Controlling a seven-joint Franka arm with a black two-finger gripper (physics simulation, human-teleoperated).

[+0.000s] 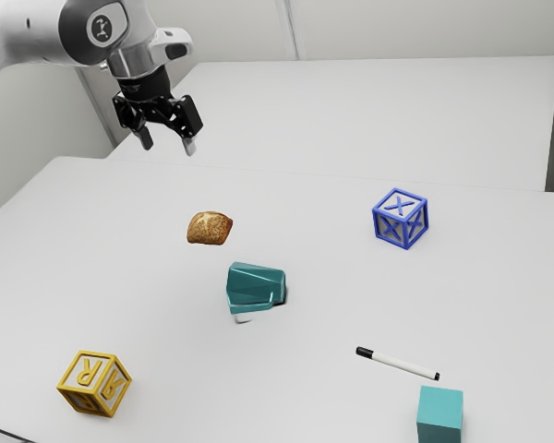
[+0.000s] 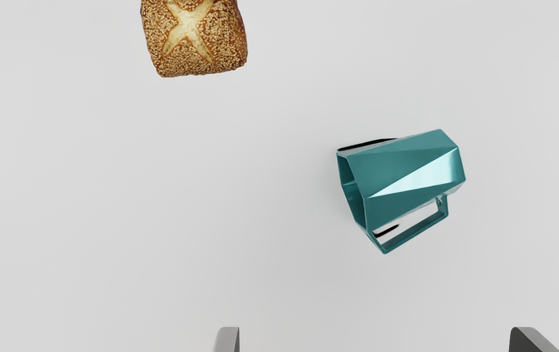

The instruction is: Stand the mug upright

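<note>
Teal block (image 1: 439, 417) lay nearest exterior camera, toward that view's right from mug (image 1: 255, 286) | marker (image 1: 399, 363) ran between them | bread (image 1: 210, 228) sat just beyond mug | gripper (image 1: 168, 145) hung above, well apart from mug | wrist view: fingers (image 2: 228, 340) stood apart; mug lay on its side, handle (image 2: 417, 233) facing them

I was in a simulated room, lab-like at best; exact type unclear. Basis: my robot arm (image 1: 28, 37) at a white tabletop (image 1: 258, 397), pale wall (image 1: 425, 28) behind, bread (image 1: 209, 228), marker (image 1: 402, 363) and blue-edged block (image 1: 401, 219) spread out like test props.
</note>
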